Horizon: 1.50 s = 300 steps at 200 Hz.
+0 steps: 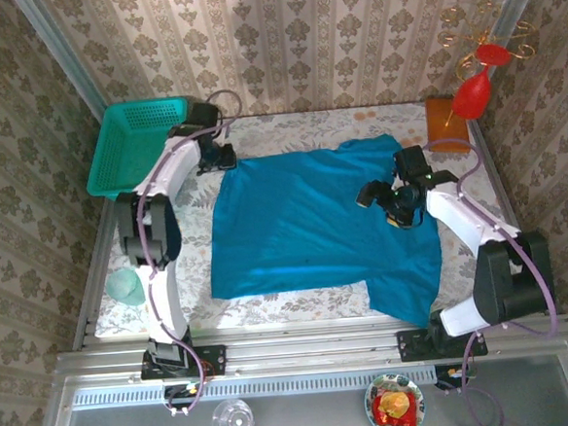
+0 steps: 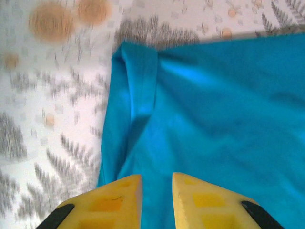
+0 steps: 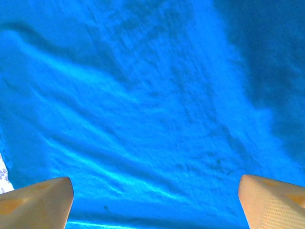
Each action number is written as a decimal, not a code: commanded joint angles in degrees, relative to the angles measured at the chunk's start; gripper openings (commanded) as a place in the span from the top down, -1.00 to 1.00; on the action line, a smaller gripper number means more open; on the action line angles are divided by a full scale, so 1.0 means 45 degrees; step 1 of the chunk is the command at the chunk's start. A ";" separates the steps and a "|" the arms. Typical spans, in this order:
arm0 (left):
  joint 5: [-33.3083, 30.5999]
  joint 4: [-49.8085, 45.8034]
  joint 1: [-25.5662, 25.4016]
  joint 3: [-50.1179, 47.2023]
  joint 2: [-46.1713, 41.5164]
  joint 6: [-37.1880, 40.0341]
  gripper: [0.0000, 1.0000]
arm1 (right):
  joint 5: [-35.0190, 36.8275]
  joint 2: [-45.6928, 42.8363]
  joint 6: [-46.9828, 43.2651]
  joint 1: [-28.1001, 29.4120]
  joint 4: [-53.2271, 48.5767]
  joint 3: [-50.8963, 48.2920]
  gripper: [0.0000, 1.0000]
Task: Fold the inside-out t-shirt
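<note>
The inside-out t-shirt (image 1: 314, 230) is lying spread across the table (image 1: 288, 127). The left gripper (image 2: 157, 179) is hanging over its far-left corner, jaws narrowly parted, while the right gripper (image 3: 155, 183) is hovering above its right side, jaws wide apart, clamping nothing.

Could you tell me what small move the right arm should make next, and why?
Probably lower the right gripper onto the t-shirt and pinch it: its jaws hang wide open above flat cloth, holding nothing, and the shirt lies spread, unfolded.
</note>
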 commanded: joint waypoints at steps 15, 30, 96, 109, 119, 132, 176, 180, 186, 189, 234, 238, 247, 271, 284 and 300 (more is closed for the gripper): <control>-0.2226 -0.2762 -0.0582 0.4566 0.3266 0.2143 0.50 | -0.0064 0.1169 -0.0258 -0.0038 -0.0327 0.1201 -0.80; -0.2986 -0.3302 -0.0757 0.6191 0.4396 0.2668 0.47 | -0.0235 0.1718 -0.0253 -0.0021 -0.0335 0.1661 -0.79; -0.5690 -0.2268 -0.1187 0.7182 0.6014 0.4344 0.30 | -0.0549 0.3762 0.0028 0.0281 0.0141 0.3253 -0.77; -0.5992 -0.2067 -0.1213 0.7221 0.6161 0.4518 0.31 | -0.0594 0.4147 0.0059 0.0418 0.0163 0.3598 -0.77; -0.6265 -0.1945 -0.1233 0.7253 0.6259 0.4635 0.34 | -0.0612 0.4449 0.0062 0.0531 0.0144 0.3907 -0.76; -0.6604 -0.1750 -0.1232 0.7242 0.6329 0.4760 0.36 | -0.0645 0.4846 0.0097 0.0638 0.0196 0.4283 -0.76; -0.6761 -0.1246 -0.1213 0.7682 0.6528 0.4961 0.37 | -0.0989 0.6379 0.0323 0.0710 0.0977 0.5685 -0.76; -0.6739 -0.1229 -0.1213 0.7735 0.6549 0.4962 0.37 | -0.1000 0.6527 0.0337 0.0708 0.1016 0.5850 -0.76; -0.6647 -0.1192 -0.1211 0.7783 0.6586 0.4968 0.38 | -0.1031 0.6802 0.0351 0.0713 0.1072 0.6103 -0.76; -0.6593 -0.1152 -0.1213 0.7802 0.6588 0.4981 0.38 | -0.1032 0.6920 0.0362 0.0698 0.1104 0.6242 -0.76; -0.5383 -0.1217 -0.1198 0.7867 0.6810 0.5000 0.60 | -0.1022 0.8885 0.0581 0.0636 0.0988 0.8410 -0.74; -0.5337 -0.1255 -0.1194 0.7881 0.6855 0.5022 0.60 | -0.0995 0.9032 0.0613 0.0597 0.0956 0.8574 -0.75; -0.5218 -0.1461 -0.1196 0.8092 0.6927 0.5019 0.64 | -0.0902 0.9319 0.0679 0.0557 0.0891 0.8914 -0.74; -0.4793 -0.1692 -0.1118 0.8101 0.6811 0.4943 0.88 | -0.0502 0.9843 0.0883 0.0421 0.0817 0.9440 -0.74; -0.4248 -0.1908 -0.0976 0.8082 0.6547 0.4560 0.98 | -0.0162 0.9976 0.1054 0.0353 0.0794 0.9416 -0.74; -0.3161 -0.2164 -0.0619 0.7942 0.6059 0.3694 1.00 | 0.0610 1.0067 0.1153 0.0314 0.0211 0.9384 -0.74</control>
